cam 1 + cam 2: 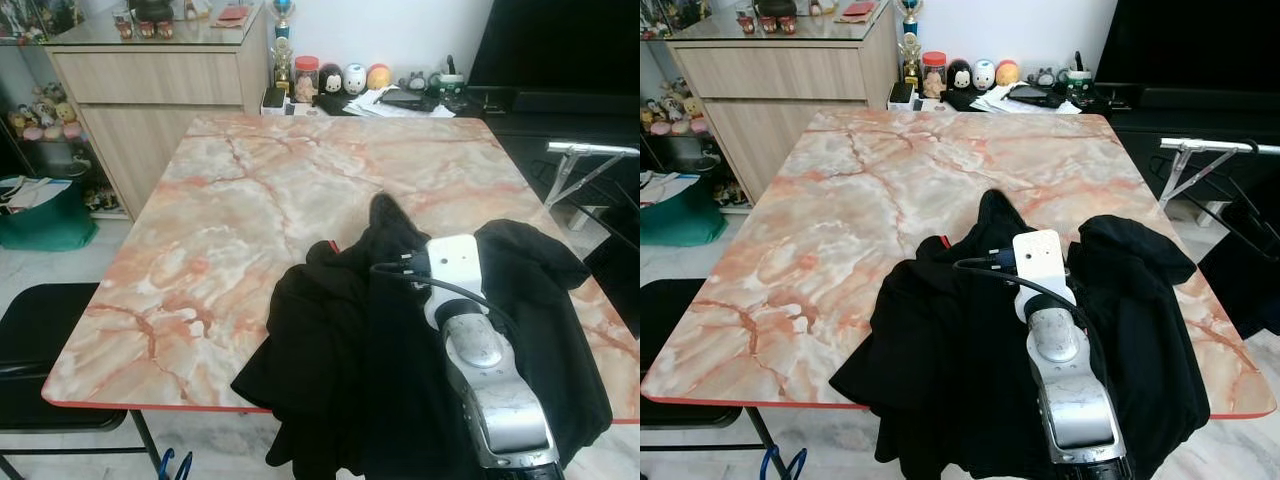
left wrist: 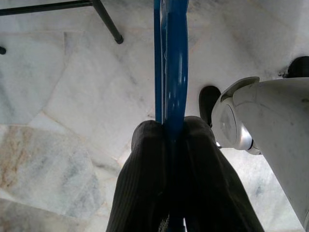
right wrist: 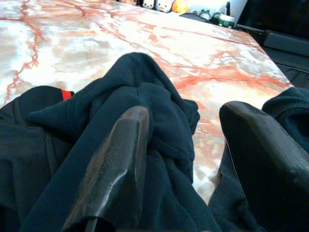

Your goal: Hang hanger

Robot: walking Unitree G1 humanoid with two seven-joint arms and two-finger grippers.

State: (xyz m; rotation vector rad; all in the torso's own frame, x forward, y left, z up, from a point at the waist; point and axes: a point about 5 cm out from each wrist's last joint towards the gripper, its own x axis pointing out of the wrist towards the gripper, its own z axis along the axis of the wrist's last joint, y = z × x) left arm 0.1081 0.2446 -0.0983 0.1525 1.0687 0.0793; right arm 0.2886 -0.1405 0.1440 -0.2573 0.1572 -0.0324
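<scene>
A black chair (image 1: 45, 345) stands at the far left, beside the marble-patterned worktop (image 1: 250, 220). Below the worktop's near edge, low on the left, the left gripper (image 2: 174, 130) hangs over the pale tiled floor (image 2: 72, 96) with its two black fingers (image 2: 145, 179) pressed together on a blue hanger (image 2: 171, 58) — the hanger's tip also peeks out under the worktop edge in the left eye view. Part of the robot's pale body sits just beside that gripper in the wrist view.

Further right, a black garment (image 1: 340, 370) lies crumpled on the near part of the worktop, spilling over its front edge, a small red tag (image 3: 66, 94) showing on it. The silver right arm (image 1: 480, 370) reaches forward over the cloth — the right gripper (image 3: 193, 145) sits low above it, fingers (image 3: 120, 154) spread apart with a bunched fold between them, nothing clamped. At the far right stands a metal rack (image 1: 590, 150).
</scene>
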